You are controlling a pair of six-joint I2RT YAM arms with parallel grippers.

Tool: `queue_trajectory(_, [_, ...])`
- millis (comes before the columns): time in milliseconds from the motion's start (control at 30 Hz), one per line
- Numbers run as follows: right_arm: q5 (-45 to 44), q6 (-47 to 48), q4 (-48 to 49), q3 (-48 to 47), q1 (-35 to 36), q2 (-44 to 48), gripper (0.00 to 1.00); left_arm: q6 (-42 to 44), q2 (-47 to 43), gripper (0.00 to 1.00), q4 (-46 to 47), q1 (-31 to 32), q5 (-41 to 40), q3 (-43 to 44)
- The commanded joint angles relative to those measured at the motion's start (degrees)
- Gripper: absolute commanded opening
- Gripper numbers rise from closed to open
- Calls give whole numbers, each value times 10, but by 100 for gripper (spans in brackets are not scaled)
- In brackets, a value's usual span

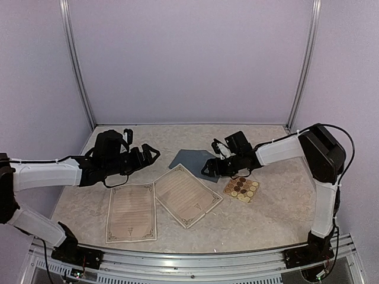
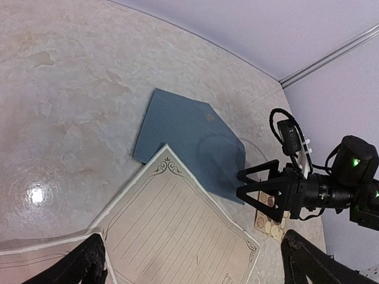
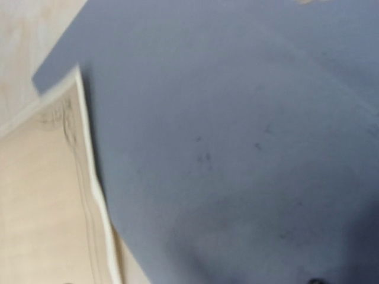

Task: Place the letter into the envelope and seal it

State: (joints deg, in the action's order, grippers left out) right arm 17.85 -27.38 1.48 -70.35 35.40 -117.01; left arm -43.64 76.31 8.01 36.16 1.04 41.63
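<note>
The slate-blue envelope (image 1: 190,160) lies flat at mid-table, its pointed flap spread toward the right. A lined cream letter sheet (image 1: 187,194) lies tilted in front of it, one corner over the envelope's near edge. A second letter sheet (image 1: 131,212) lies to its left. My left gripper (image 1: 151,155) hovers left of the envelope, open and empty; its dark fingertips (image 2: 89,260) frame the letter (image 2: 177,231). My right gripper (image 2: 240,186) hangs low over the envelope's right end (image 2: 189,139), its jaws apart. The right wrist view is filled by blurred envelope (image 3: 237,118) and the letter's edge (image 3: 41,207).
A small square sheet of round stickers (image 1: 241,189) lies right of the envelope, under the right forearm. The pale marbled table (image 1: 266,219) is closed in by lilac walls at the back and sides.
</note>
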Motion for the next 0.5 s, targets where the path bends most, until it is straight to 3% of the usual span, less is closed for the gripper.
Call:
queue_trajectory(0, [-18, -17, -66, 62, 4, 69, 81, 7, 43, 98, 24, 8, 11, 22])
queue_trajectory(233, [-33, -3, -123, 82, -21, 187, 84, 46, 163, 98, 24, 28, 35, 137])
queue_trajectory(467, [-2, -7, -129, 81, -96, 167, 83, 89, 298, 95, 8, 38, 55, 269])
